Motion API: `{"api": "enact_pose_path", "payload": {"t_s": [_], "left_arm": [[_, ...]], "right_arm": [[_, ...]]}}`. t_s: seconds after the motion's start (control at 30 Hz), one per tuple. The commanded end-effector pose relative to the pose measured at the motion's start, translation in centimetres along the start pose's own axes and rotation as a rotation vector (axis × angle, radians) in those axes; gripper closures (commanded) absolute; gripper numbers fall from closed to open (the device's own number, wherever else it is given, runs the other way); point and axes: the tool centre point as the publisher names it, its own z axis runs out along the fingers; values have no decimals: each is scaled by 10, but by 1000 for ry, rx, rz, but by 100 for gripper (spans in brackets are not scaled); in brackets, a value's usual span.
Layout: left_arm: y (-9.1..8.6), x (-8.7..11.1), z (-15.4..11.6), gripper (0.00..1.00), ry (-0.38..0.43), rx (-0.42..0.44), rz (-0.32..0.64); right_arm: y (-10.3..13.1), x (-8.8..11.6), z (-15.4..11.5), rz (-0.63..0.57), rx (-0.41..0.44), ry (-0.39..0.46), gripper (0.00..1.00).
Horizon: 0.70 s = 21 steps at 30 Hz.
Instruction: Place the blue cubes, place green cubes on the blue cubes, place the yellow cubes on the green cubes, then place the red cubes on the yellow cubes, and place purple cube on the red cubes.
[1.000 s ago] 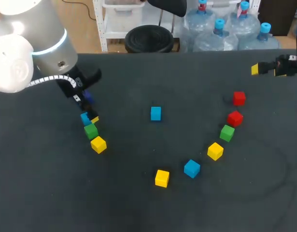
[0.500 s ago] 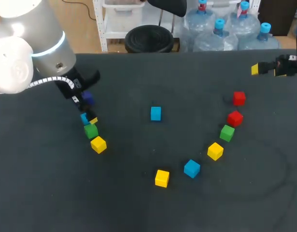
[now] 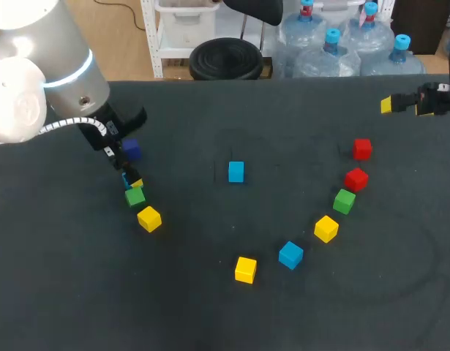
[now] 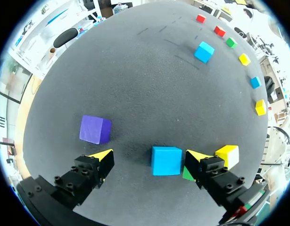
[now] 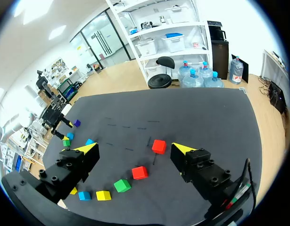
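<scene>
My left gripper (image 4: 150, 157) is open low over the table's left side, and a blue cube (image 4: 166, 160) sits between its fingers, nearer one of them. A purple cube (image 4: 95, 129) lies just ahead of the other finger. Beside the gripper are a green cube (image 3: 135, 196) and a yellow cube (image 3: 149, 219). In the head view the arm hides most of that blue cube. Another blue cube (image 3: 236, 172) is at the table's middle. My right gripper (image 3: 404, 106) hangs open and empty at the far right, with two red cubes (image 5: 159, 146) (image 5: 139, 172) ahead of it.
An arc of cubes runs across the right half: red (image 3: 362, 148), red (image 3: 355, 178), green (image 3: 344, 200), yellow (image 3: 326, 228), blue (image 3: 290, 254) and yellow (image 3: 246, 269). The dark table top (image 3: 78, 292) is bare at the front left.
My left arm has shifted slightly down and left, so more of the purple cube shows and the blue cube under it is more hidden. The right arm has not moved.
</scene>
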Motion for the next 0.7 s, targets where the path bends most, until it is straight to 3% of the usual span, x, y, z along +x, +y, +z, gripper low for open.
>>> {"api": "enact_pose_path", "payload": {"t_s": [0.03,0.37,0.7], "left_arm": [[4,-4,0,0,3,8,6],[8,-5,-3,0,-5,5,3],[11,-2,0,41,6,12,0]], "right_arm": [[1,0,0,0,3,-1,0],[1,0,0,0,3,-1,0],[1,0,0,0,3,-1,0]]}}
